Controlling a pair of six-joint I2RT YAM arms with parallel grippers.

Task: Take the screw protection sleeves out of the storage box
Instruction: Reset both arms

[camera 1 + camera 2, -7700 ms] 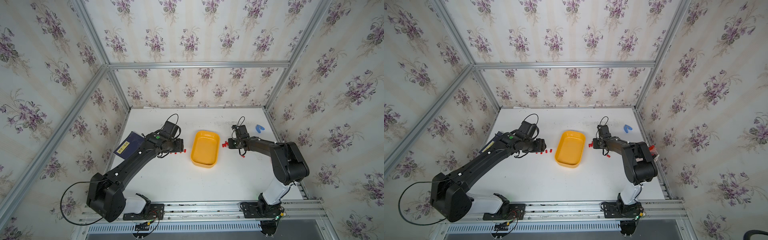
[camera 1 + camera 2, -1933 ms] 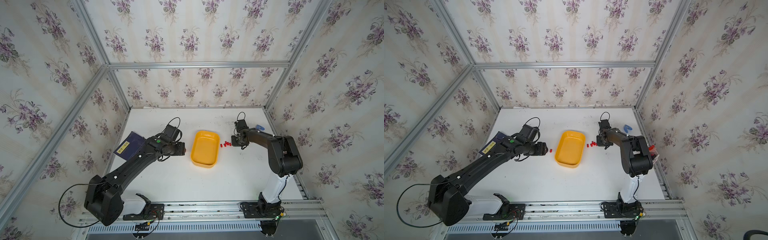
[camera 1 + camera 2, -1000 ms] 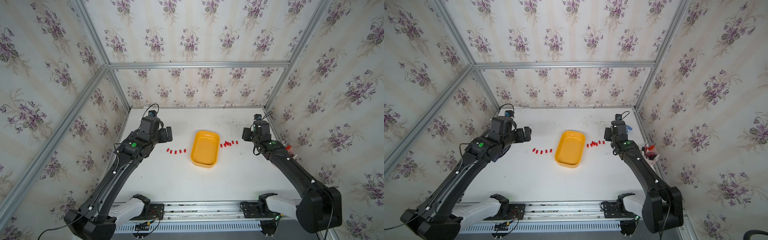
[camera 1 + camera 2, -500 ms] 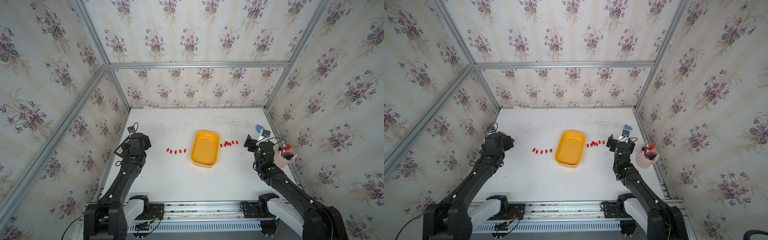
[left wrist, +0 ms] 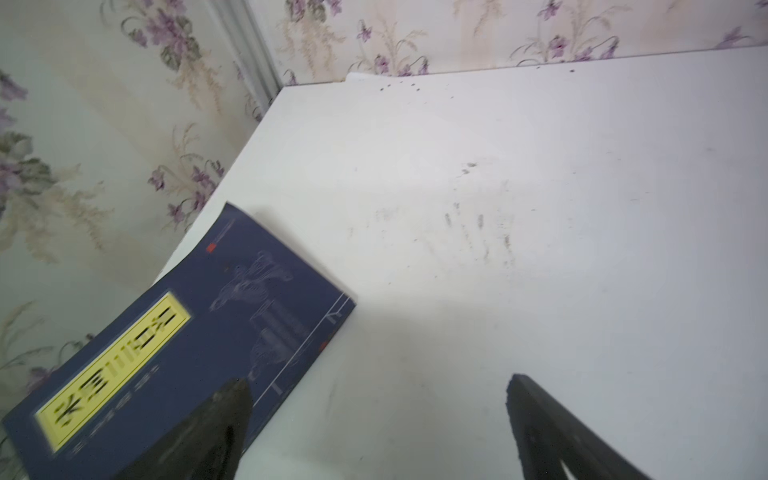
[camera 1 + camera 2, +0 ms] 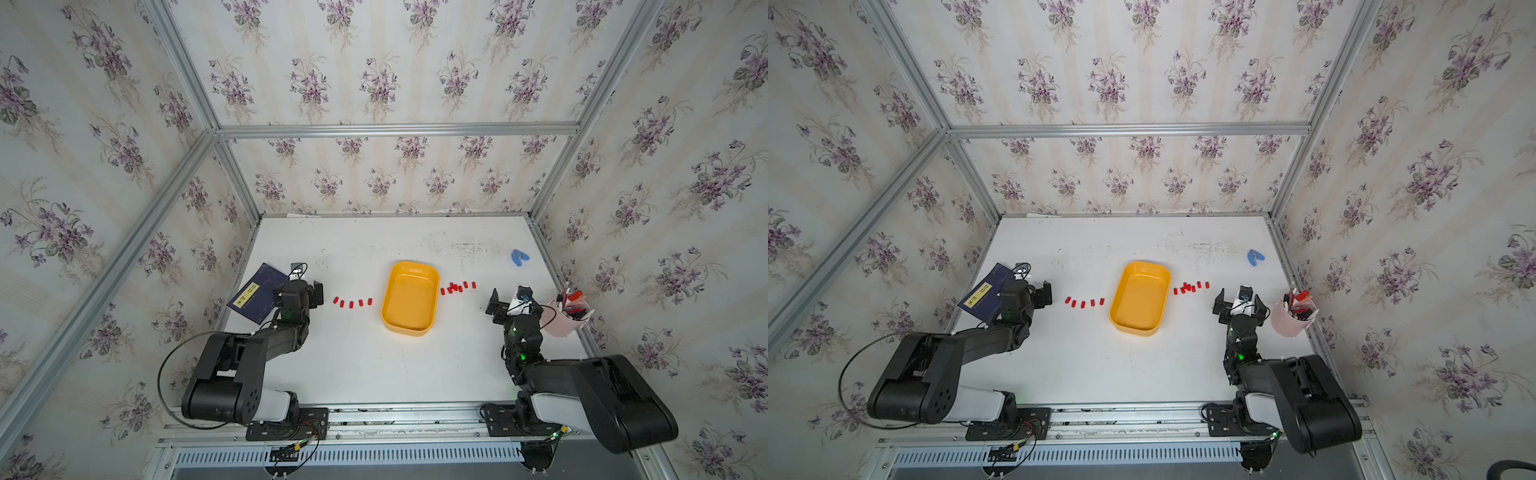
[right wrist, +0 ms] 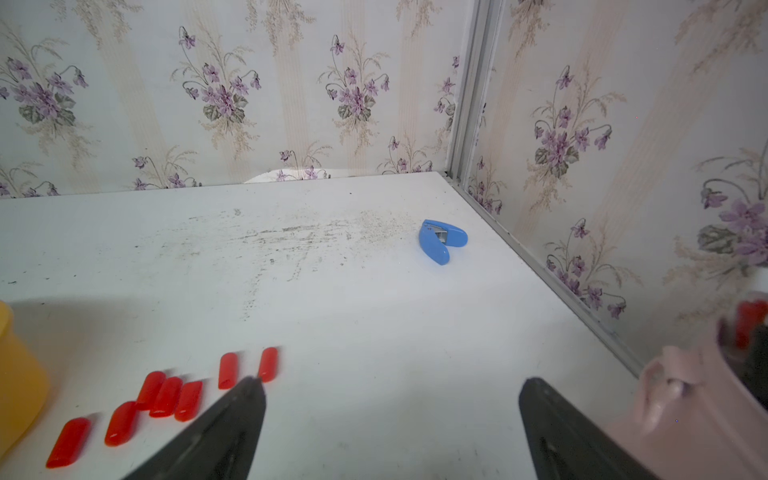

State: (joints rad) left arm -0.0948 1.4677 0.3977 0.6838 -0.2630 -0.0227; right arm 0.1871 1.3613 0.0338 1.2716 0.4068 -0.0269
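The storage box (image 6: pixel 409 297) looks empty. The screw protection sleeves (image 6: pixel 351 303) lie on the desk (image 6: pixel 374 374). The left gripper (image 5: pixel 376 382) and right gripper (image 7: pixel 390 382) gape, holding nothing.

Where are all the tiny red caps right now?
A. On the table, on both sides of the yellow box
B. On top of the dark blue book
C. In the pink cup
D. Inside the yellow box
A: the red caps lie in two groups on the white table, one on each side of the yellow box, and the inside of the box is bare.
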